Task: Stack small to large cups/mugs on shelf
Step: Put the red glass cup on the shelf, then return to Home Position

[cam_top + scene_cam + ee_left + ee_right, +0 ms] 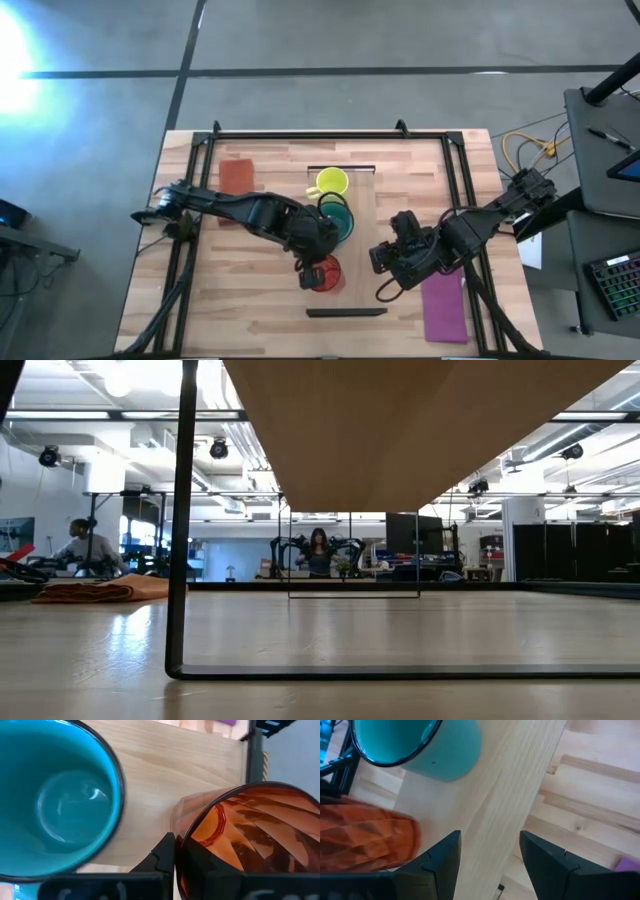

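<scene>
The light-wood shelf [358,250] runs from far to near across the table's middle. On it stand a yellow-green mug [332,182] at the far end and a teal mug [338,215] behind the red tumbler [327,274], which is toward the near end. My left gripper [308,268] is shut on the red tumbler [250,835], just beside the teal mug [55,800]. My right gripper [385,262] hovers open over the shelf's right edge [495,805], right of the tumbler [365,842], touching nothing. The low view shows the shelf's underside [420,420]. My left gripper holds the red tumbler by its wall at the rim [179,827], on the side toward the table's left. One finger [164,854] is outside the wall, and the other shows dark through the red wall, inside the cup. Whether the tumbler rests on the shelf, I cannot tell.
A brown-red flat rectangle [238,178] lies at the far left and a purple flat rectangle [443,308] at the near right. A black frame [330,133] rings the table. The shelf's thin black leg [180,520] stands in the low view. People show far off in the room.
</scene>
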Controlling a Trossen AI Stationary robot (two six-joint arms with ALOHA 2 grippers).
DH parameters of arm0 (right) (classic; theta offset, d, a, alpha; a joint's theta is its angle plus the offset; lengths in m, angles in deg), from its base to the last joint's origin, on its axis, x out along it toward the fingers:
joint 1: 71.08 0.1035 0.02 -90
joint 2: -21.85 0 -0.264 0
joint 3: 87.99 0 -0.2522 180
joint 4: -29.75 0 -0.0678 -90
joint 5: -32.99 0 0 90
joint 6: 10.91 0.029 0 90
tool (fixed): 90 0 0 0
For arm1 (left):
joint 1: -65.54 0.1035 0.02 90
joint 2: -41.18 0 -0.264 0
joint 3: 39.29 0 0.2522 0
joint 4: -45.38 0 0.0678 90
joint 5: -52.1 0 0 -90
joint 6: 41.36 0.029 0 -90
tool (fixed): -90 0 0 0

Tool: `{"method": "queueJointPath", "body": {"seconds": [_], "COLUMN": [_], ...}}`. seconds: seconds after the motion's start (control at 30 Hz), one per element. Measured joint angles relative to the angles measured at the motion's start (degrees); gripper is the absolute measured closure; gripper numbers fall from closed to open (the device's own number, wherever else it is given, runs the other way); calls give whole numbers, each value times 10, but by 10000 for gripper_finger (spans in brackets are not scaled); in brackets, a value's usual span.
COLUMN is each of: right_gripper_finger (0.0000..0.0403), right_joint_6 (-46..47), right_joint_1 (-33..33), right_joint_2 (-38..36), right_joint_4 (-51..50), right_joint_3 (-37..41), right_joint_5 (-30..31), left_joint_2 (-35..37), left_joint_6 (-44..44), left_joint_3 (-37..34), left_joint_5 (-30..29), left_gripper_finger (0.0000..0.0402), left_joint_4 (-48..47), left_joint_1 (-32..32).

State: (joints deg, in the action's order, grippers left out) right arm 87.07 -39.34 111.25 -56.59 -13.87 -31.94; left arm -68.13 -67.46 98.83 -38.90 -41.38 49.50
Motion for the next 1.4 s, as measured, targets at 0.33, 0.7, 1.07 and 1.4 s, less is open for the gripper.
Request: {"method": "queueJointPath", "body": {"seconds": [0.33, 0.7, 1.07, 1.4], "right_gripper_finger": [207, 207, 207, 207], "right_joint_6": [-5, -10, -16, -81], "right_joint_1": [0, 0, 0, -11], "right_joint_2": [0, 0, 0, -8], "right_joint_4": [-1, -5, -7, 12], "right_joint_3": [3, 6, 16, 11], "right_joint_5": [5, 6, 4, 3], "left_joint_2": [-8, -8, -5, 16], "left_joint_6": [13, 23, 25, 74], "left_joint_3": [-1, -10, 6, 69], "left_joint_5": [-9, 9, 10, 9], "left_gripper_finger": [402, 350, 316, 315], "left_joint_4": [7, 16, 24, 15], "left_joint_1": [20, 26, 36, 37]}}
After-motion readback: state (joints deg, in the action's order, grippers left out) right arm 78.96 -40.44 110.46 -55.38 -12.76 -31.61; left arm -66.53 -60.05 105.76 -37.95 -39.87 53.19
